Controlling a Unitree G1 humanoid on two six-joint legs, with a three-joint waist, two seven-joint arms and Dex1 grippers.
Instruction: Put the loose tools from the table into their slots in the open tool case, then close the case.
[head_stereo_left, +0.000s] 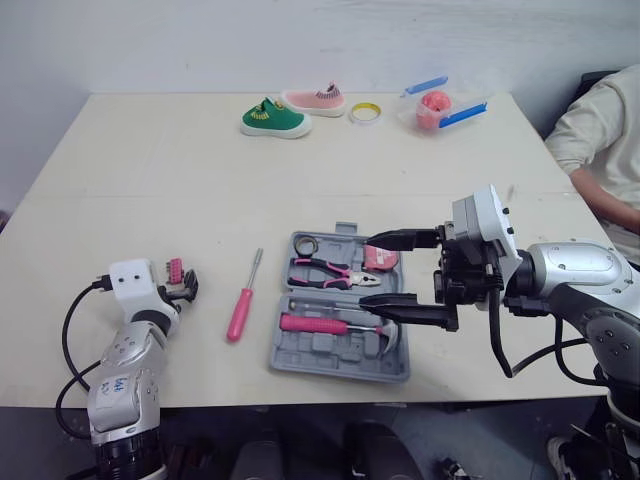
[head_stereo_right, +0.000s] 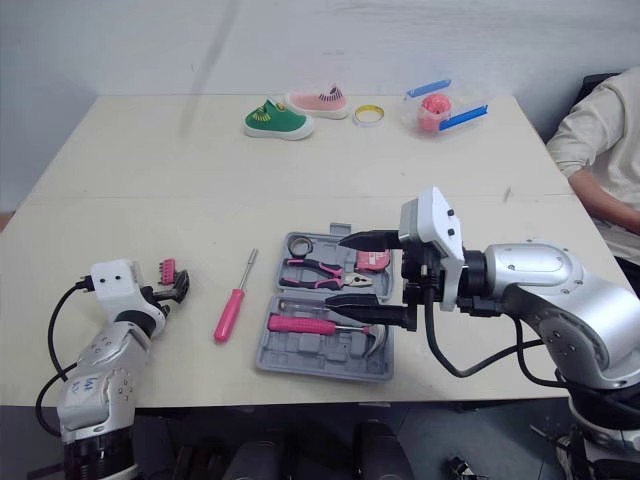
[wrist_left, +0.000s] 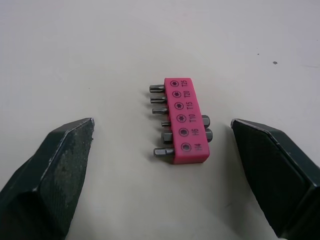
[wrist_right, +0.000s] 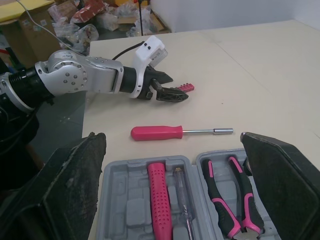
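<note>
Pink screwdriver (head_stereo_left: 244, 298) left of tool case (head_stereo_left: 330, 358), handle near, shaft pointing away

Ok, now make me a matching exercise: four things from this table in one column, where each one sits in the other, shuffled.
Things:
1. screwdriver
2. bit holder
3. hammer
4. green shoe

Places:
A. far side of the table, beside the pink shoe
B. in the tool case, row nearest the robot
C. on the table, between the open fingers of the left gripper
D. on the table, just left of the tool case

Pairs: 1-D, 2-C, 3-B, 4-A
</note>
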